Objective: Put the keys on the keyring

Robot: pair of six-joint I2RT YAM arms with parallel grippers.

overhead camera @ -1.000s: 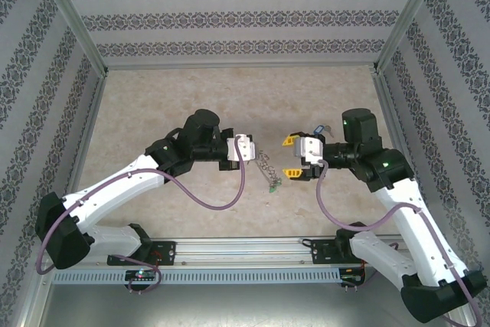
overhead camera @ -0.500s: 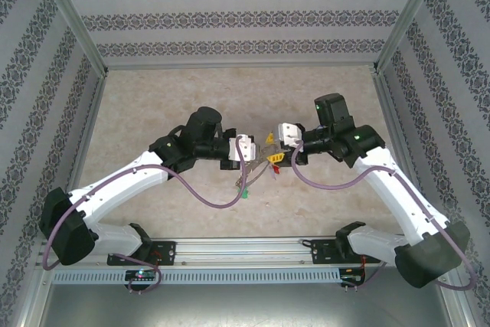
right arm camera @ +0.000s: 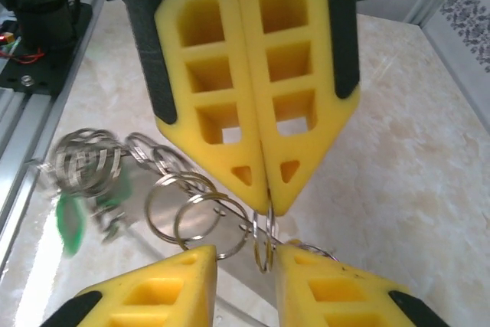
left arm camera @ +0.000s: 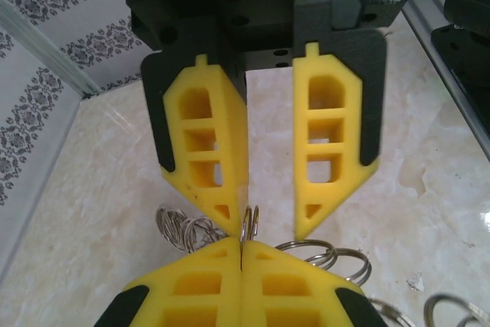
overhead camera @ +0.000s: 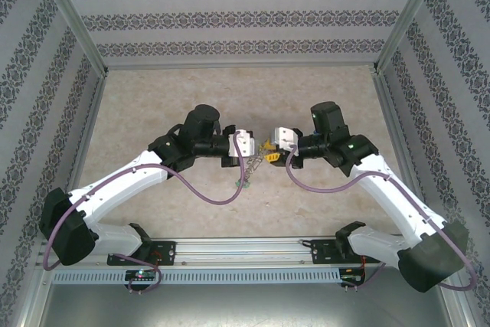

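nearest in the left wrist view, the left gripper (left arm camera: 241, 254) is clenched on a thin metal ring (left arm camera: 249, 223), which stands edge-up out of its pads, probably held this way so the rim is offered to the other arm. just beyond it the right gripper (left arm camera: 269, 231) is partly open, one finger on each side of that ring and touching nothing that i can see, seemingly lined up to take it over. a chain of small split rings (right arm camera: 187, 216) trails off sideways, ending near a green-capped key (right arm camera: 70, 223) over the table (overhead camera: 153, 105). whether the pinched loop is the keyring itself i cannot tell.
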